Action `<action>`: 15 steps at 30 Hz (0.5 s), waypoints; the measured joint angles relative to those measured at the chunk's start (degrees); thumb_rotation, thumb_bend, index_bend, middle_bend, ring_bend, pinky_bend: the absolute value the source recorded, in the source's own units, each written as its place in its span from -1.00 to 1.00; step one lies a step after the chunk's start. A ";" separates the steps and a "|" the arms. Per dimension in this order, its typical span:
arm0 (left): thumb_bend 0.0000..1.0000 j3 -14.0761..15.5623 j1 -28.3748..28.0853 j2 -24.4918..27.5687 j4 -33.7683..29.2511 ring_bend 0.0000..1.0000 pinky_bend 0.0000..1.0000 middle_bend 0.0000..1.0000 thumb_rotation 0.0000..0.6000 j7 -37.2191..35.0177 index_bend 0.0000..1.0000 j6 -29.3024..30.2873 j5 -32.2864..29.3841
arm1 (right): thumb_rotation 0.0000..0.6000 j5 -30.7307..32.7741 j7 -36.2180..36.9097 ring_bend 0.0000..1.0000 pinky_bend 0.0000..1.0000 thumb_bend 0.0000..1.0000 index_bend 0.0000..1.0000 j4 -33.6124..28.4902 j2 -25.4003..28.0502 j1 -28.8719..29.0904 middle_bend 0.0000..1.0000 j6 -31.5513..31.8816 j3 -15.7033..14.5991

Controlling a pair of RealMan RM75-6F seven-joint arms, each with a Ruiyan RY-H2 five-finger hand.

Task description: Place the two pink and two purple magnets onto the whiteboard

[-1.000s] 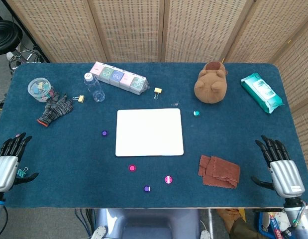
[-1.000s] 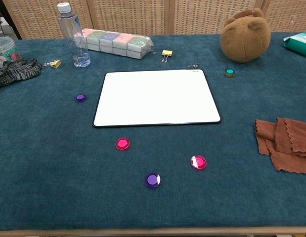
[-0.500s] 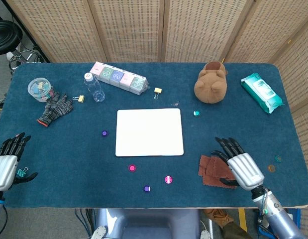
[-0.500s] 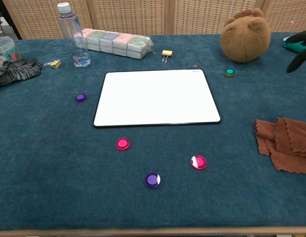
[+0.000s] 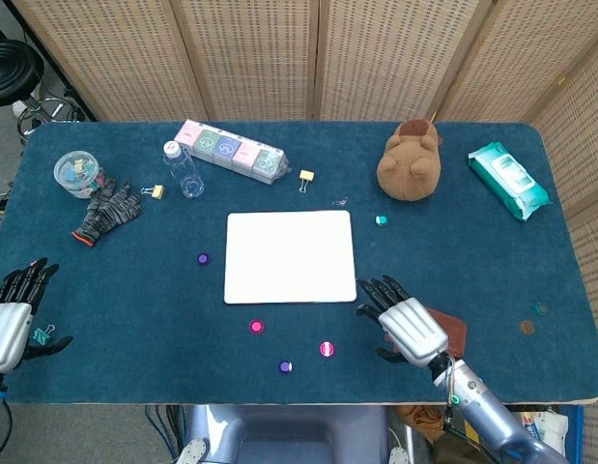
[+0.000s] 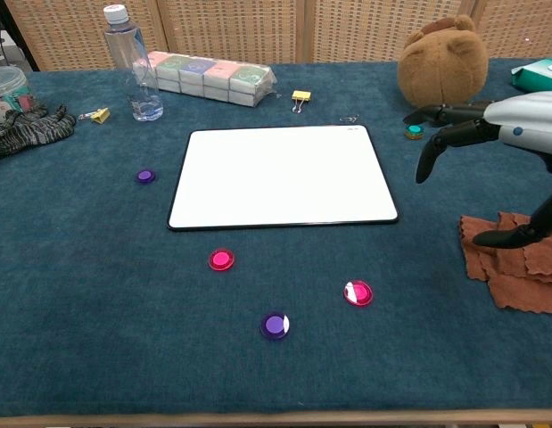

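Head view: right hand (image 5: 407,329), fingers spread and empty, hovers near the pink magnet (image 5: 327,349). All the magnets lie on the counter, off the whiteboard (image 5: 290,256). Lower squarely, pinch its rim.

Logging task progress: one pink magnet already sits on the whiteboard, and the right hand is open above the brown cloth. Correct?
Not quite. The whiteboard is bare in the head view; both pink magnets lie on the table before it. The right hand is open above the brown cloth.
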 measured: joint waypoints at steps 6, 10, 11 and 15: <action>-0.96 0.21 0.32 0.71 -0.60 -1.00 -1.00 -1.00 1.00 -0.33 -1.00 0.53 0.50 | 1.00 4.56 -3.73 -1.00 -1.00 -0.46 -0.38 -0.51 -2.29 1.38 -1.00 -1.19 0.15; -0.96 0.33 0.61 1.25 -0.88 -1.00 -1.00 -1.00 1.00 -1.07 -1.00 0.97 0.91 | 1.00 7.99 -5.83 -1.00 -1.00 -0.46 -0.33 0.38 -5.40 2.42 -1.00 -2.06 -0.18; -0.96 0.36 0.64 1.33 -0.89 -1.00 -1.00 -1.00 1.00 -1.23 -1.00 1.00 0.99 | 1.00 8.68 -6.41 -1.00 -1.00 -0.46 -0.33 0.69 -6.15 2.66 -1.00 -2.17 -0.26; -0.96 0.37 0.63 1.45 -0.84 -1.00 -1.00 -1.00 1.00 -1.53 -1.00 0.91 1.02 | 1.00 11.01 -8.47 -1.00 -1.00 -0.46 -0.32 1.84 -8.73 3.64 -1.00 -2.31 -0.63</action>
